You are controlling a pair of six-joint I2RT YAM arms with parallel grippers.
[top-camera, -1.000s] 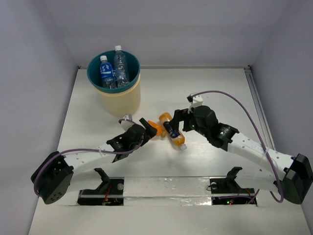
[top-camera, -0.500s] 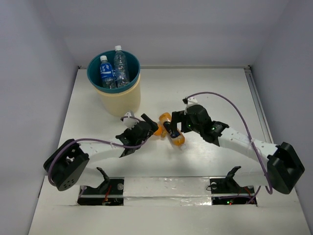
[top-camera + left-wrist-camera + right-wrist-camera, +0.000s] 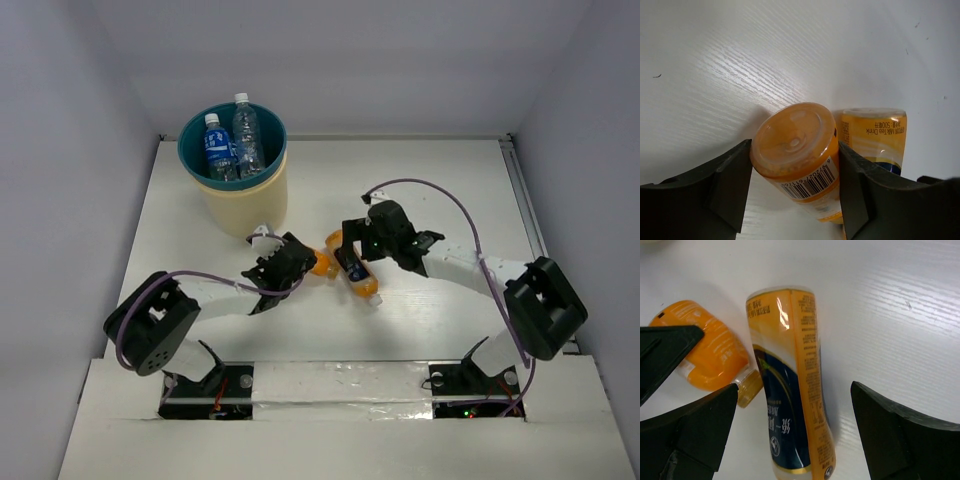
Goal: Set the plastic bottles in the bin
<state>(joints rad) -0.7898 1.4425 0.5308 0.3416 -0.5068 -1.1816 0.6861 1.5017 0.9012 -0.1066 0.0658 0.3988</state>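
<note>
White counter (image 3: pixel 440 180), grey walls (image 3: pixel 350 60) round it. Far left we see one bin (image 3: pixel 245 210), cream with a teal rim, and two clear bottles (image 3: pixel 218 148), only the left one with a blue label, stand upright inside it. Next, the left arm (image 3: pixel 215 295): elbow folded low at the near left, forearm running right to the counter's middle. Its left pincer (image 3: pixel 794 150) is closed to a medium gap on an orange bottle (image 3: pixel 790 127), one finger touching each side near the bottle's base. That bottle lies on its side on the counter. Just right of it lies a second orange bottle (image 3: pixel 785 340) with a dark label, cap end toward the near edge. We count two orange bottles on the counter, four bottles in all. Right arm (image 3: pixel 470 270): elbow bent at the right, forearm reaching left. Its right pincer (image 3: pixel 794 387) stands wide, one finger on each side of the second orange bottle, neither touching it.
</note>
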